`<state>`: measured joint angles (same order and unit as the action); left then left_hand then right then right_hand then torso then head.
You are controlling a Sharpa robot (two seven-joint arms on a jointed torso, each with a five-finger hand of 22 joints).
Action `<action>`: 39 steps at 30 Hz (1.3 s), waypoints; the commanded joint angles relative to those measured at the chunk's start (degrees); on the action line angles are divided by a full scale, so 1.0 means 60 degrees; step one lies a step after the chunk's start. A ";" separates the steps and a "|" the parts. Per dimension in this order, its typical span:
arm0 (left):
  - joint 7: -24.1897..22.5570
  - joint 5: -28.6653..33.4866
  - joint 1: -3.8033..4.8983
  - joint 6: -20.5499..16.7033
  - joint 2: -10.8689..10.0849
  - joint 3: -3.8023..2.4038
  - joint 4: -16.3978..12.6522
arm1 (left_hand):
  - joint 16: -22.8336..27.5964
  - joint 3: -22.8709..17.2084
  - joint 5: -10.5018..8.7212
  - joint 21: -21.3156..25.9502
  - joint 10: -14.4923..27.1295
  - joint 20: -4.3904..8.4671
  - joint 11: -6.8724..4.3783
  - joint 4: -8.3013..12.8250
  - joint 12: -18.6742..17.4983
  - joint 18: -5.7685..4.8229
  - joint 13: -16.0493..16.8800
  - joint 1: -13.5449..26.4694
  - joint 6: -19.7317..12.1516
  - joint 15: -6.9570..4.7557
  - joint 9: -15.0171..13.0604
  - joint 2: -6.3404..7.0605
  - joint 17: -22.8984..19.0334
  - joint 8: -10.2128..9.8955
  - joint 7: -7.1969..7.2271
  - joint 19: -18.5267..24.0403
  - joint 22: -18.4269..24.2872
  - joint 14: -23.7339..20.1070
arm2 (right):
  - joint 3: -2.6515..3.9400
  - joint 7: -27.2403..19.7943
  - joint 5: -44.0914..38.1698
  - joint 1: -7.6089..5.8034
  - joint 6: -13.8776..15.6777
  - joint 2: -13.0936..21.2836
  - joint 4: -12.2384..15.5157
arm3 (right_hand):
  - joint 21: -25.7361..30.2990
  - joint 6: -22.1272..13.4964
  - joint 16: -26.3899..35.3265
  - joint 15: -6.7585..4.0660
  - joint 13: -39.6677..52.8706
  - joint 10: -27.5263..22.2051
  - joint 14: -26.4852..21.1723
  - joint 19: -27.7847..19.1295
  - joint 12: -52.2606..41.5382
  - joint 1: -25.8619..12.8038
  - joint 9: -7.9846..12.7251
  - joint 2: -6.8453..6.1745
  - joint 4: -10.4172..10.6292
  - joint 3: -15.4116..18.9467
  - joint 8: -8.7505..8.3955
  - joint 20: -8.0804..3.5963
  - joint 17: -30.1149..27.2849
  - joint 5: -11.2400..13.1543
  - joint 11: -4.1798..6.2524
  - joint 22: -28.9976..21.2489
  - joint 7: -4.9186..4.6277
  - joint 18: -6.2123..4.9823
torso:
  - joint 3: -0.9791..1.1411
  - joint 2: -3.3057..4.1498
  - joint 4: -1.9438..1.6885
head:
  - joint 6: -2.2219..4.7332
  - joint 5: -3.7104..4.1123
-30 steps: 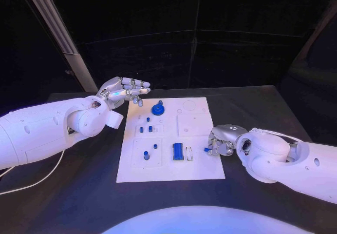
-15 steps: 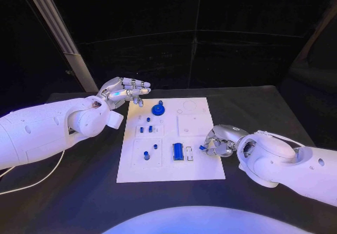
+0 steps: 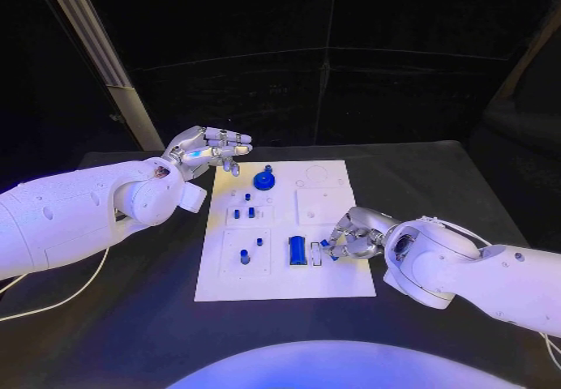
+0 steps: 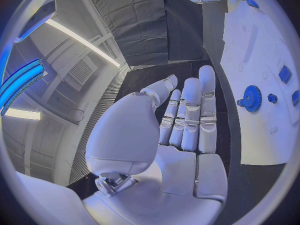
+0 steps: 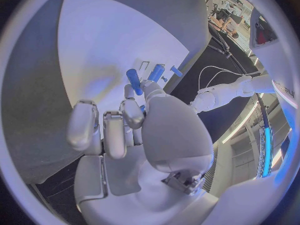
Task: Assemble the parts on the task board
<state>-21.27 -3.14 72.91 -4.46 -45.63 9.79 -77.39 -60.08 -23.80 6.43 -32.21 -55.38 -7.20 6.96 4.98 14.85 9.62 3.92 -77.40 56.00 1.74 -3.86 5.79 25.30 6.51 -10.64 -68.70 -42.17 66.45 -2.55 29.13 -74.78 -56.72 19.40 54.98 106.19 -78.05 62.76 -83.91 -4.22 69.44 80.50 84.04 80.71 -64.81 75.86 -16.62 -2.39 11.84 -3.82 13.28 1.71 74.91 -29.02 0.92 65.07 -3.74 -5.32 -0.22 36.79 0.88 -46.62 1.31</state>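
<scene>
Looked for any writing and honestly couldn't read a thing. The task board (image 3: 333, 212) was plain white with no printed labels or numbers I could make out, and the blue parts (image 3: 297, 250) on it had no markings either. There might have been some dark lettering on my white body (image 5: 282, 89) in the right wrist view, but it was too small to read.

The white task board (image 3: 284, 275) lies flat on the black counter (image 3: 140, 324). A round blue gear (image 3: 264, 181) sits near its far end. Small blue pegs (image 3: 243, 214) stand mid-board. A long blue block (image 3: 298, 250) lies nearer.
</scene>
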 commanded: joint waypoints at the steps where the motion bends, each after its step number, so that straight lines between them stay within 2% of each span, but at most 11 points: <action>1: -0.0040 0.0038 0.0014 0.0110 0.0021 -0.0006 -0.0016 | 0.0004 0.0038 0.0006 0.0035 0.0049 0.0007 0.0018 0.0016 0.0062 0.0143 -0.0015 0.0028 -0.0026 0.0002 0.0005 -0.0039 -0.0009 0.0034 0.0010 0.0090 0.0015 -0.0069 | 0.0000 0.0317 0.0682 -0.0012 -0.0262 -0.0160 -0.0100 | -0.0046 0.0179 -0.0069 -0.0103 0.0101 0.0126 0.0681 0.0052 -0.0146 -0.0196 -0.0074 -0.0004 0.0134 -0.0002 0.0040 -0.0039 0.0872 -0.0056 0.0036 0.0039 0.0063 0.0115 | -0.0001 0.0000 -0.0005 | -0.0009 -0.0007; 13: -0.0039 0.0038 0.0016 0.0108 0.0020 -0.0006 -0.0030 | 0.0002 0.0038 0.0006 0.0036 0.0053 0.0008 0.0018 0.0022 0.0068 0.0143 -0.0015 0.0023 -0.0028 0.0001 0.0005 -0.0037 -0.0013 0.0035 0.0010 0.0091 0.0017 -0.0072 | 0.0001 0.0823 0.0605 -0.0013 -0.0125 -0.0582 -0.0334 | -0.0047 0.0297 -0.0074 -0.0144 0.0139 0.0177 0.0683 0.0061 -0.0170 -0.0382 -0.0154 -0.0052 0.0252 -0.0015 0.0065 -0.0076 0.0885 -0.0084 0.0079 0.0046 0.0114 0.0115 | 0.0001 -0.0002 -0.0012 | -0.0028 -0.0032; 20: -0.0041 0.0038 0.0017 0.0112 0.0019 -0.0006 -0.0031 | -0.0002 0.0058 -0.0001 0.0041 0.0061 0.0003 0.0022 0.0006 0.0081 0.0140 -0.0016 0.0056 -0.0031 0.0007 0.0006 -0.0033 -0.0022 0.0038 0.0005 0.0093 0.0023 -0.0075 | 0.0001 0.0960 0.0445 -0.0013 -0.0010 -0.0713 -0.0422 | -0.0051 0.0389 -0.0081 -0.0164 0.0091 0.0193 0.0686 0.0073 -0.0089 -0.0658 -0.0238 -0.0051 0.0441 0.0035 0.0087 -0.0100 0.0903 0.0056 0.0101 0.0064 0.0144 0.0120 | 0.0012 -0.0004 0.0003 | -0.0037 -0.0045; 30: -0.0035 0.0038 0.0017 0.0120 0.0013 -0.0006 -0.0037 | -0.0002 0.0058 -0.0001 0.0041 0.0061 0.0003 0.0022 0.0006 0.0081 0.0140 -0.0016 0.0056 -0.0031 0.0007 0.0006 -0.0033 -0.0022 0.0038 0.0005 0.0093 0.0023 -0.0075 | 0.0002 0.1085 0.0291 -0.0013 -0.0093 -0.0848 -0.0493 | -0.0051 0.0514 -0.0082 -0.0188 0.0120 0.0246 0.0687 0.0087 -0.0089 -0.1072 -0.0385 -0.0125 0.0691 0.0315 0.0145 -0.0126 0.0910 0.0104 0.0129 0.0079 0.0181 0.0123 | 0.0006 0.0002 0.0001 | -0.0053 -0.0010; 31: -0.0033 0.0038 0.0017 0.0118 0.0012 -0.0006 -0.0037 | -0.0002 0.0058 -0.0001 0.0041 0.0061 0.0003 0.0022 0.0006 0.0081 0.0140 -0.0016 0.0056 -0.0031 0.0007 0.0006 -0.0033 -0.0022 0.0038 0.0005 0.0093 0.0023 -0.0075 | 0.0002 0.1093 0.0266 -0.0013 -0.0099 -0.0851 -0.0496 | -0.0046 0.0520 -0.0077 -0.0187 0.0119 0.0248 0.0685 0.0085 -0.0081 -0.1161 -0.0405 -0.0152 0.0730 0.0399 0.0149 -0.0127 0.0904 0.0196 0.0126 0.0072 0.0179 0.0123 | 0.0006 0.0004 0.0001 | -0.0054 -0.0011; 34: -0.0030 0.0038 0.0018 0.0117 0.0009 -0.0006 -0.0037 | -0.0002 0.0058 -0.0001 0.0041 0.0061 0.0003 0.0022 0.0006 0.0081 0.0140 -0.0016 0.0056 -0.0031 0.0007 0.0006 -0.0033 -0.0022 0.0038 0.0005 0.0093 0.0023 -0.0075 | 0.0002 0.1108 0.0198 -0.0013 -0.0125 -0.0861 -0.0504 | -0.0032 0.0522 -0.0064 -0.0182 0.0117 0.0251 0.0681 0.0080 -0.0052 -0.1437 -0.0470 -0.0159 0.0772 0.0678 0.0152 -0.0126 0.0888 0.0988 0.0123 0.0058 0.0178 0.0121 | 0.0008 0.0000 -0.0001 | -0.0053 -0.0013; 35: -0.0029 0.0038 0.0018 0.0117 0.0008 -0.0006 -0.0037 | -0.0002 0.0058 -0.0001 0.0041 0.0061 0.0003 0.0022 0.0006 0.0081 0.0140 -0.0016 0.0056 -0.0031 0.0007 0.0006 -0.0033 -0.0022 0.0038 0.0005 0.0093 0.0023 -0.0075 | 0.0002 0.1109 0.0191 -0.0013 -0.0129 -0.0863 -0.0505 | -0.0030 0.0518 -0.0063 -0.0182 0.0119 0.0251 0.0681 0.0081 -0.0049 -0.1468 -0.0482 -0.0150 0.0771 0.0721 0.0150 -0.0127 0.0888 0.1116 0.0123 0.0058 0.0179 0.0121 | 0.0007 -0.0001 0.0000 | -0.0056 -0.0013; 39: -0.0023 0.0038 0.0018 0.0121 0.0004 -0.0006 -0.0039 | -0.0002 0.0058 -0.0001 0.0041 0.0061 0.0003 0.0022 0.0006 0.0081 0.0140 -0.0016 0.0056 -0.0031 0.0007 0.0006 -0.0033 -0.0022 0.0038 0.0005 0.0093 0.0023 -0.0075 | 0.0002 0.1101 0.0144 -0.0013 -0.0199 -0.0873 -0.0506 | -0.0020 0.0490 -0.0052 -0.0185 0.0142 0.0255 0.0679 0.0082 -0.0033 -0.1671 -0.0580 -0.0095 0.0762 0.1079 0.0139 -0.0128 0.0879 0.2049 0.0122 0.0058 0.0183 0.0119 | 0.0004 -0.0002 -0.0006 | -0.0071 0.0003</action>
<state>-21.26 -3.14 72.93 -4.40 -45.60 9.79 -77.51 -60.08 -23.80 6.43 -32.22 -55.38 -7.20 6.97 4.98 15.08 9.62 3.92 -77.40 56.00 1.74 -3.86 5.79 25.25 6.51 -10.64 -68.70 -42.13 66.45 -2.55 35.53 -72.95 -56.74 18.67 49.79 103.08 -78.05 65.55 -84.19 -5.03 70.24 81.70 84.05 81.21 -65.38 66.21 -19.99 -3.02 16.44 2.34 14.13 1.21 74.91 -17.44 1.53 65.49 -2.75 -5.32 -0.17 36.78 0.87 -47.01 1.27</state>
